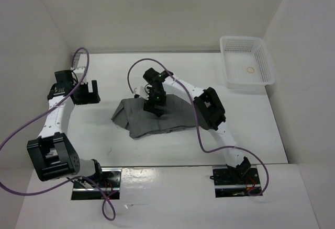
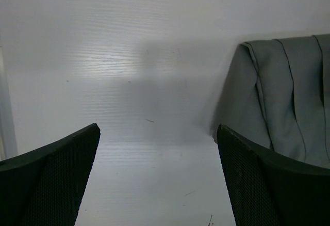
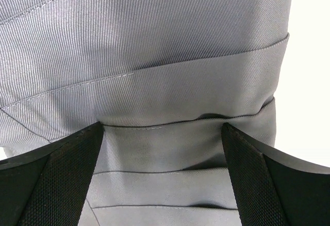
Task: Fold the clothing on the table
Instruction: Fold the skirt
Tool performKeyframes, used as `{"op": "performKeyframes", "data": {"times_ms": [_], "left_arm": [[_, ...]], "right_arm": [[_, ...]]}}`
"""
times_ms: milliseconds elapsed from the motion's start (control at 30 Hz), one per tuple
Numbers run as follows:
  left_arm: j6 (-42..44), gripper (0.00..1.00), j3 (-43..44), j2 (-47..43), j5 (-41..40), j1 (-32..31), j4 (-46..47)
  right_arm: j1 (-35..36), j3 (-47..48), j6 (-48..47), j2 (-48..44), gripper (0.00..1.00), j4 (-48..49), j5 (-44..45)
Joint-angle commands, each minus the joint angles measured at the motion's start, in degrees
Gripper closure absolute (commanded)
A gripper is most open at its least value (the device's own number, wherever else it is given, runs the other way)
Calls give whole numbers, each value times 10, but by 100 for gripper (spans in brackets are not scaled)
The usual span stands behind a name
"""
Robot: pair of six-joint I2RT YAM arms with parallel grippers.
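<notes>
At table point(image 1: 104, 72) centre we see right gripper point(image 1: 156, 103) jaws wide over the clothing point(image 1: 152, 123), empty; left gripper point(image 1: 89, 90) near left edge, jaws wide, empty.

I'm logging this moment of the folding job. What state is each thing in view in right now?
clothing: lying rumpled on the table, pleats showing, not neatly folded.
left gripper: open, empty, over bare table beside the clothing's edge.
right gripper: open, close over the clothing, fabric not pinched.
basket: upright at the far right corner, holding only a small orange ring.
</notes>
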Motion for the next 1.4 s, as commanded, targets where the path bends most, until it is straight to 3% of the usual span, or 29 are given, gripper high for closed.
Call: {"op": "performKeyframes", "data": {"times_ms": [0,233,367,533,633,767,1000,1367], "left_arm": [[18,0,17,32,64,3,-14],[61,0,74,142,189,-39,-32],[95,0,105,206,290,-46,-26],[154,3,167,323,358,-70,-39],[188,4,191,377,358,-75,-53],[211,7,227,435,353,-75,-72],[223,16,249,482,346,-95,-77],[271,43,238,487,317,-113,-120]], "right_arm": [[1,41,-8,19,1,35,15],[-7,229,27,1,1,-73,-72],[-56,246,38,-61,1,-138,-121],[-146,116,60,-185,1,-124,-135],[-170,-44,71,-284,1,-50,-102],[-185,-146,77,-379,1,-27,-50],[-241,-205,94,-445,1,-11,-39],[-260,-227,105,-464,1,11,-22]]}}
